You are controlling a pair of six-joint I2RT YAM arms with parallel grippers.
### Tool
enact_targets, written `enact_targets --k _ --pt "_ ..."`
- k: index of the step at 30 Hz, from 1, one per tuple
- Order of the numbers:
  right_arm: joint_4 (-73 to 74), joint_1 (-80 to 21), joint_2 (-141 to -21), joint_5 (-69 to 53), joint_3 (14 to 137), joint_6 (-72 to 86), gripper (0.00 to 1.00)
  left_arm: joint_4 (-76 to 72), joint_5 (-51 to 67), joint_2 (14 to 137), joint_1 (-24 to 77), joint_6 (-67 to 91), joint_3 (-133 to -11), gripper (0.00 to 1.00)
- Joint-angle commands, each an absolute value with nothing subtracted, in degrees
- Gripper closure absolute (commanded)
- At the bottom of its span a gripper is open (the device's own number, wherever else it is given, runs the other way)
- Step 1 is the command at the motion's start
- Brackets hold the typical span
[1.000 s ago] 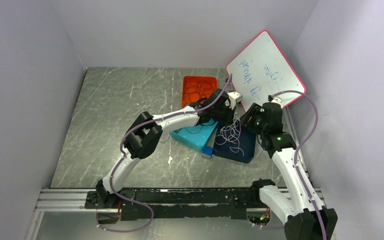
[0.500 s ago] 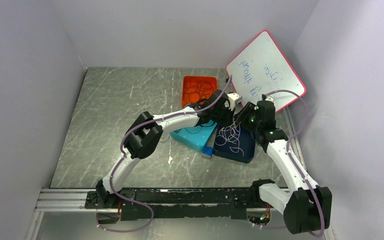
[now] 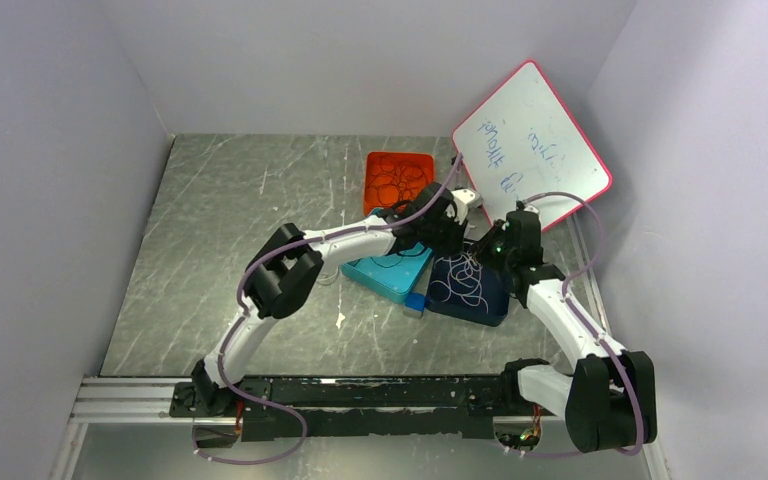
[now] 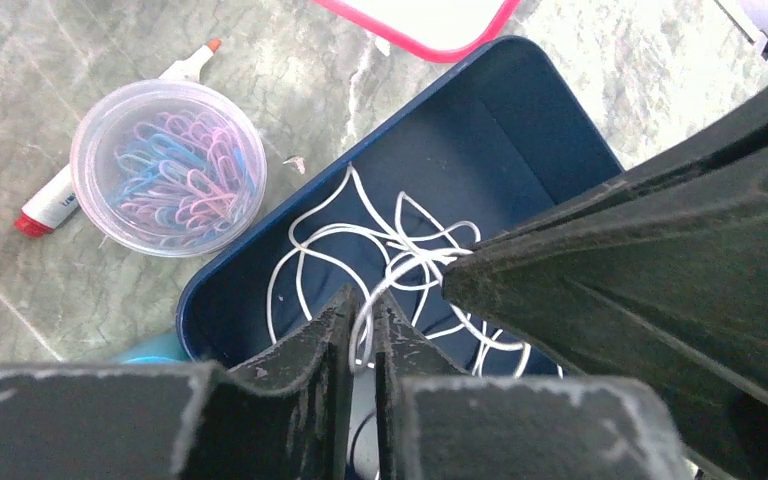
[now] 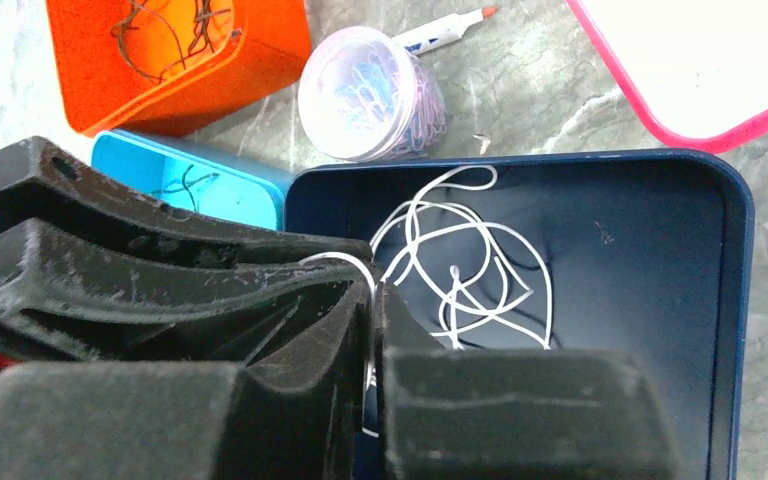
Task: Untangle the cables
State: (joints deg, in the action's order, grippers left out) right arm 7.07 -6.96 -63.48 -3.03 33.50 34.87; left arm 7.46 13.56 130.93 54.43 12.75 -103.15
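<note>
White cables (image 4: 400, 250) lie in a loose knot on the floor of the navy tray (image 4: 520, 70), which sits on the bench (image 3: 230, 220) touching the teal tray (image 3: 385, 272). Both arms meet over that navy tray. My left fingers (image 4: 360, 335) are clenched on one white strand, pinched close to their tips. The right fingers (image 5: 372, 320) are clenched on a strand as well (whether it is the same cord or a neighbour, neither wrist view tells me).

The two grips sit very near each other above the knot. I judge that is so one can anchor while the other draws its strand out through the loops. The rest of the tangle looks slack.

Dark cables (image 5: 160, 25) lie in the orange tray (image 5: 260, 60) farther back, apparently sorted by colour, and one dark loop shows in the teal tray.

Next I would part the arms slowly, watching for a loop that snags and drags the whole bundle (or the tray itself) along.
</note>
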Motion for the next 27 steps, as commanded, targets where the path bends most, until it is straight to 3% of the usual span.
enact_targets --k 1,3,12,27 --pt "6.6 -6.2 -62.7 -0.2 32.9 34.9 0.96 4.8 13.9 126.5 54.7 12.3 -102.7 0.82" --pt "8.4 -6.1 -62.6 1.3 33.0 34.6 1.0 4.5 13.6 125.3 54.6 12.5 -102.4 0.79" --pt "11.5 -5.9 -62.9 1.8 31.2 35.0 1.0 2.0 11.9 115.9 52.0 13.9 -95.6 0.57" --pt "6.6 -5.7 -71.5 -2.6 26.7 38.6 1.0 0.6 9.1 103.3 43.9 16.4 -82.9 0.53"
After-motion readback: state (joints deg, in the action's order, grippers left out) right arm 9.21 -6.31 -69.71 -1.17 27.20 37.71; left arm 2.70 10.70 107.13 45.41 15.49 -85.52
